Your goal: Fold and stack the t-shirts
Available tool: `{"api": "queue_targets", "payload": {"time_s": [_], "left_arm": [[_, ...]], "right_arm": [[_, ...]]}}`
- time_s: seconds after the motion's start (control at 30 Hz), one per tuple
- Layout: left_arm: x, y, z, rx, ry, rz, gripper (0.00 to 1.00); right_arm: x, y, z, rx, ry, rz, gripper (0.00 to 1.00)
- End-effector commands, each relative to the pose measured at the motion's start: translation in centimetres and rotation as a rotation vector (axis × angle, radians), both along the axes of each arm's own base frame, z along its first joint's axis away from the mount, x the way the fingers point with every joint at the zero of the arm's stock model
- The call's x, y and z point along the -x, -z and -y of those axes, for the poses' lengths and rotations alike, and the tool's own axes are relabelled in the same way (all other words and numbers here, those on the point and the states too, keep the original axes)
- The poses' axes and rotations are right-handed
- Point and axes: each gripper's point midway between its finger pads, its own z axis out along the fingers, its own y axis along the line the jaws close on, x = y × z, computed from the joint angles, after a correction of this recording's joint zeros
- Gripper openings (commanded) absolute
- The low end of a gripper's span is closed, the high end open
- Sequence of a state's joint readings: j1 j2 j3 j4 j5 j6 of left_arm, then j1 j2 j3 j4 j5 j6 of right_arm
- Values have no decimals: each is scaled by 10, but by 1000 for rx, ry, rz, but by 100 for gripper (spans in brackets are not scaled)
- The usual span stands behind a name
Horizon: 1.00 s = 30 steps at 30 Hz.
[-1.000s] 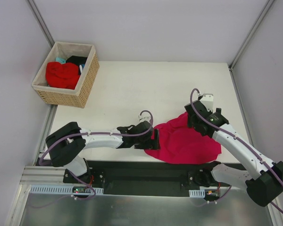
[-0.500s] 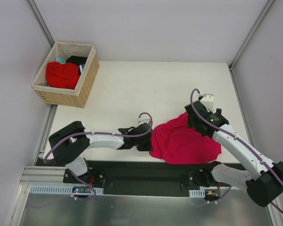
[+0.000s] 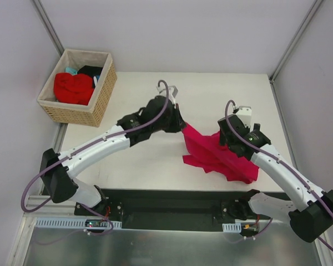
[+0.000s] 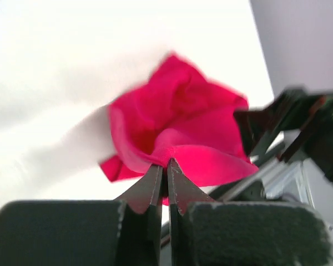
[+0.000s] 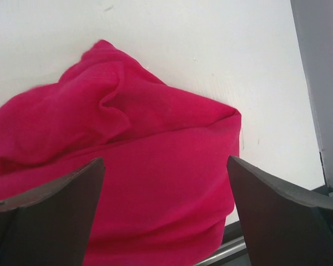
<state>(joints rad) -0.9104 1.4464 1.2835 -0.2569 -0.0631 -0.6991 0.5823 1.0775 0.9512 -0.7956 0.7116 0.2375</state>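
Top external view: left gripper (image 3: 181,124), jaws pinched on an edge of the crimson t-shirt (image 3: 216,156), holds that edge raised over the table (image 3: 222,94). Right gripper (image 5: 165,162) hovers wide open above the shirt's other end.

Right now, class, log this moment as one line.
left tool: shut on pink tee, corner raised | right tool: open over tee | other tees: in basket

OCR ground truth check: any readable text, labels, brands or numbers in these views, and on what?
None readable.
Crimson-pink t-shirt, wicker basket, table: no print shows.
Small boards at the arm bases: any marking is too small to read.
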Motion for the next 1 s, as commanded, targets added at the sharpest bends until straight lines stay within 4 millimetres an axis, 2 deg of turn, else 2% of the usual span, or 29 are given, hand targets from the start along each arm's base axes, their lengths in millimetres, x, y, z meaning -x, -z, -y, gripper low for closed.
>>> {"api": "queue_targets", "payload": {"time_s": [0.0,0.07,0.1,0.17,0.2,0.37,0.43,0.47,0.53,0.57,0.63,0.67,0.7,0.73,0.83,0.87,0.93,0.97], "left_arm": [[-36,-52,-42,-58,-75,133,0],[-46,-63,-52,-67,-94,153,0],[-55,-78,-58,-54,-119,174,0],[-64,-84,-65,-75,-135,190,0],[-70,-95,-70,-72,-156,211,0],[-89,-105,-94,-90,-225,227,0],[-97,-113,-103,-85,-251,236,0],[-100,-124,-105,-76,-260,255,0],[-108,-127,-108,-111,-268,270,0],[-111,-145,-109,-93,-276,299,0],[-116,-149,-107,-106,-272,304,0],[-118,-168,-107,-81,-278,335,0],[-122,-170,-104,-83,-272,339,0],[-121,-191,-103,-55,-269,370,0],[-125,-206,-98,-54,-252,388,0],[-123,-233,-98,-14,-251,435,0],[-127,-244,-93,-5,-236,458,0],[-122,-270,-94,37,-223,509,0]], "right_arm": [[-12,-38,-9,-54,-35,99,97],[-12,-45,-9,-58,-37,118,97],[-12,-48,-8,-54,-40,123,96],[-13,-56,-8,-66,-43,145,96],[-13,-59,-9,-69,-47,150,96],[-14,-73,-11,-70,-79,159,96],[-13,-74,-17,-80,-114,145,96],[-13,-76,-21,-90,-130,145,97],[-10,-73,-37,-126,-196,127,96],[-9,-70,-42,-145,-209,116,96],[-6,-62,-58,-149,-267,89,97],[-3,-54,-66,-142,-294,72,97],[-3,-47,-73,-136,-311,51,97],[-2,-42,-77,-134,-326,35,97],[0,-27,-86,-116,-339,-2,97],[-1,-25,-87,-114,-339,-1,97],[-1,-21,-89,-117,-341,-4,96],[-1,-20,-90,-118,-344,-5,97]]}}
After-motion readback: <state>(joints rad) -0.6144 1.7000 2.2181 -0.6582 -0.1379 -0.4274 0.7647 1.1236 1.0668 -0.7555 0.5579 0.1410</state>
